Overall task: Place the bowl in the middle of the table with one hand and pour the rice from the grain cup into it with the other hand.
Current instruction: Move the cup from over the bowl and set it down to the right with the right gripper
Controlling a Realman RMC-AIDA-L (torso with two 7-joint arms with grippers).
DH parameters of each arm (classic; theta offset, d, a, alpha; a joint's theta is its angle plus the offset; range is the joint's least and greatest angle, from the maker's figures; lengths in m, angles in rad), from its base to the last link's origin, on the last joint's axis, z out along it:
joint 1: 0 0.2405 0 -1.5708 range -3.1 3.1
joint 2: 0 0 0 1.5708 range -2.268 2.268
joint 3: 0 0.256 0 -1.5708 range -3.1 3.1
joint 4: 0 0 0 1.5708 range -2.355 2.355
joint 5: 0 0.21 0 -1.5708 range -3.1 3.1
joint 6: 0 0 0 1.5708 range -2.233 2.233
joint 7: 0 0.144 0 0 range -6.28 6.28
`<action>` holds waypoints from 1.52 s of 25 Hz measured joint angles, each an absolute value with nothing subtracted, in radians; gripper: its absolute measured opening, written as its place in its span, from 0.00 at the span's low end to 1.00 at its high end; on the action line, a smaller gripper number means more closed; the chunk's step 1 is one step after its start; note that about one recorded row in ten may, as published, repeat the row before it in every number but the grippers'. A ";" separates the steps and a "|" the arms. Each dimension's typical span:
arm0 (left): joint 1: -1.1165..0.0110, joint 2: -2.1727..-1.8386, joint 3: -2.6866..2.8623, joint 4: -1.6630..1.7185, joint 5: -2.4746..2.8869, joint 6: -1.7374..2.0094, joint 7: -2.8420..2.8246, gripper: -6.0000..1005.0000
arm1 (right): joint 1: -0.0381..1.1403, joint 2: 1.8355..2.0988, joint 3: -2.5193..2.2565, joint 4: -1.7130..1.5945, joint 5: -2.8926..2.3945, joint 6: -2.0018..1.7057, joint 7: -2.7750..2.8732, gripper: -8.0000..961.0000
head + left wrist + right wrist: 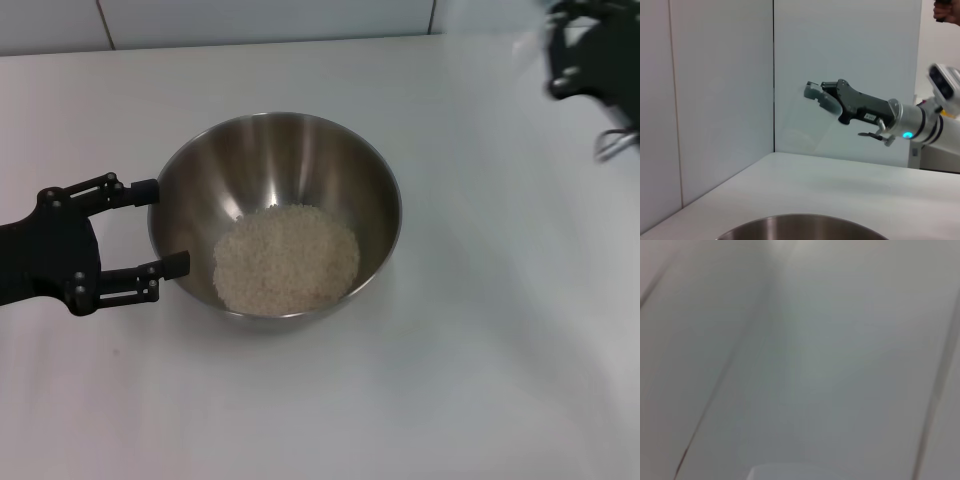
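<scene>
The steel bowl (275, 175) stands on the white table (480, 350) near its middle, and its rim shows in the left wrist view (800, 227). A pale heap of rice (287, 259) lies in its bottom. My left gripper (162, 226) is open, both fingers pointing at the bowl's left wall, at or very near it. My right gripper (562, 55) is raised at the far right, away from the bowl. In the left wrist view it (816, 94) is shut on the clear grain cup (810, 122), which is tilted and looks empty.
A white wall with vertical seams (773, 75) stands behind the table. The right wrist view shows only blurred pale surface. The silver-grey right arm (910, 122) reaches in over the far side of the table.
</scene>
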State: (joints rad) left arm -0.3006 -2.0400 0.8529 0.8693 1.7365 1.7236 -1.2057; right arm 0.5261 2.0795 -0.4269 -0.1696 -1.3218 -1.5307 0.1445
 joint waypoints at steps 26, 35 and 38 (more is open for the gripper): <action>-0.299 -2.039 0.858 0.882 1.742 1.727 -1.191 0.84 | 0.412 2.077 -0.434 -0.379 -1.738 -1.301 0.731 0.03; -0.298 -2.037 0.857 0.882 1.742 1.727 -1.190 0.84 | 0.422 2.080 -0.434 -0.330 -1.734 -1.213 0.660 0.03; -0.297 -2.037 0.857 0.882 1.741 1.727 -1.190 0.84 | 0.431 2.080 -0.434 -0.315 -1.733 -1.197 0.632 0.03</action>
State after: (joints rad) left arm -0.2975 -2.0373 0.8575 0.8820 1.7415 1.7272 -1.1903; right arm 0.4308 2.0801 -0.4340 -0.3150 -1.7331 -1.1967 0.6317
